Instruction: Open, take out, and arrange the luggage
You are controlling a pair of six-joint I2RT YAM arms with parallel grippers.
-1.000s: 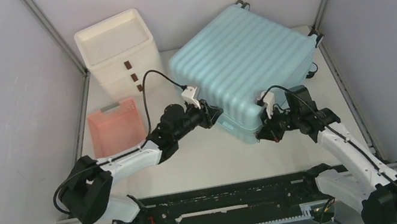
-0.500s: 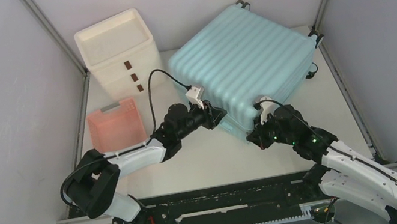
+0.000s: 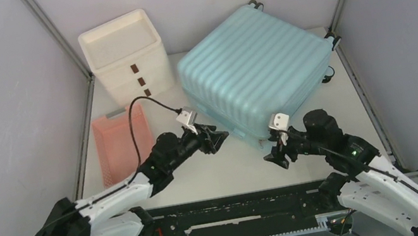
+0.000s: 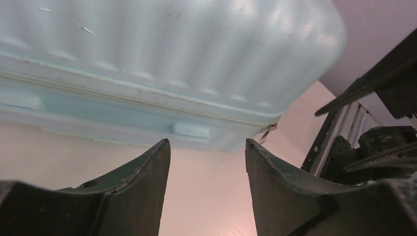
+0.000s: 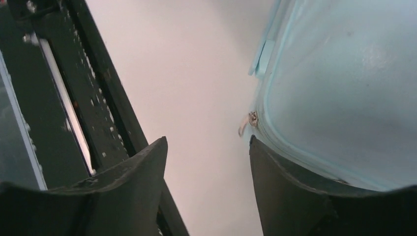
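Note:
The luggage (image 3: 255,62), a large pale blue ribbed suitcase, lies flat at the back right of the table, one shell on top of the other. My left gripper (image 3: 219,137) is open just short of its near-left side, with nothing between the fingers. In the left wrist view the luggage (image 4: 172,59) fills the top, and the left gripper (image 4: 206,145) points at its seam. My right gripper (image 3: 273,155) is open by the near corner. In the right wrist view the right gripper (image 5: 206,140) frames bare table beside the luggage (image 5: 344,88), where a zipper pull (image 5: 246,123) hangs.
A white three-drawer box (image 3: 125,55) stands at the back left. A pink basket (image 3: 119,149) lies in front of it, partly behind my left arm. A black rail (image 3: 234,210) runs along the near edge. Grey walls close in both sides.
Both grippers have drawn back from the luggage's near edge toward the front of the table and opened; the right one was shut a second ago.

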